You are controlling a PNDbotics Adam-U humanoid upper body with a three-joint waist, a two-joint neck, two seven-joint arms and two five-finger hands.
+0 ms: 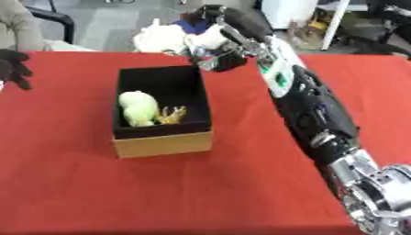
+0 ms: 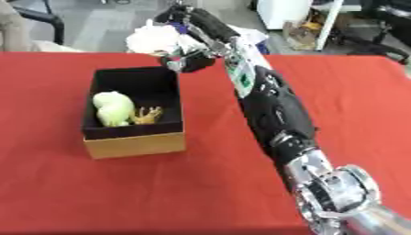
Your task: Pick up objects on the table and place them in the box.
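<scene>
Left eye view. Box (image 1: pixel 163 142) on red table (image 1: pixel 80 193): cardboard outside, black inside. Inside it, toward the near wall, a pale green toy (image 1: pixel 138 108) with a small yellow toy (image 1: pixel 172 114) touching its right side. Two things already in, then. Right hand (image 1: pixel 215 55) reaches past the box's far right corner, something white showing at the fingers; exactly what it is I cannot tell. A white heap (image 1: pixel 160 39) lies beyond the box's far wall, off the table past the far edge. Left hand (image 1: pixel 14 69) shows dark, well left of the box; fingers too unclear to call.

Right eye view. Same layout. The right hand sits just beyond the box's far right corner. No other loose items visible near the box.

Judgement: task done; no loose items remain on the table to go in.
</scene>
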